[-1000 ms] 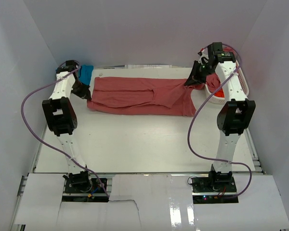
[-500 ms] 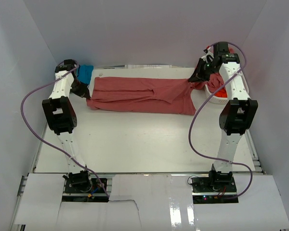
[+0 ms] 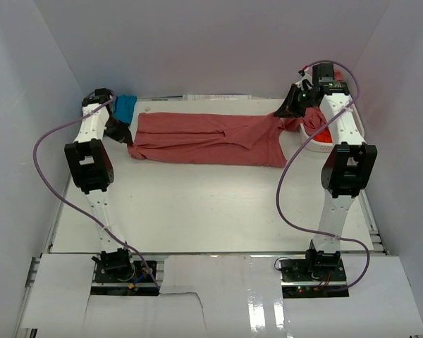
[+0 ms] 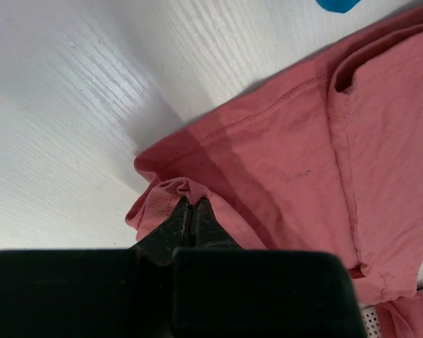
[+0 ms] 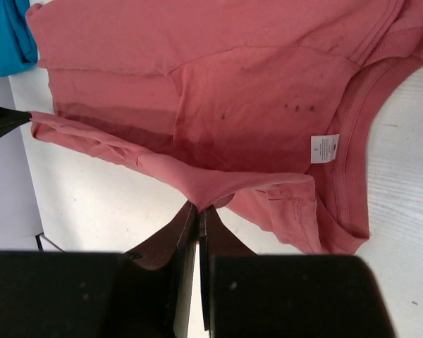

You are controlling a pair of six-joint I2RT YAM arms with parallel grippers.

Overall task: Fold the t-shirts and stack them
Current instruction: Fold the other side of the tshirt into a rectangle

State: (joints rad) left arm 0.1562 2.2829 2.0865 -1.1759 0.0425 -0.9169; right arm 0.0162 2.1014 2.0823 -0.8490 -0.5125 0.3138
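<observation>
The table (image 3: 197,211) carries the red shirt (image 3: 204,139) stretched lengthwise along its far side. Over the last second I have drawn it a little further back: my right gripper (image 5: 199,210) has moved its end across toward the basket (image 3: 316,147), while my left gripper (image 4: 190,211) has hardly shifted. The cloth now hangs taut between the two ends and lies nearly flat, with one loose flap across the middle. I judge this to be straightening before a fold, with nothing stacked yet.

Orange cloth (image 3: 326,134) shows inside the basket. The blue shirt (image 3: 125,105) sits bunched at the far left corner of the table, just beyond my left gripper.

My left gripper is clamped tight on a bunched corner of the red shirt's hem. My right is pinched closed on a raised ridge of the same shirt, not far from the collar.

Inside the neck a small white tag (image 5: 325,148) carries print too small to read, and I see no other writing
</observation>
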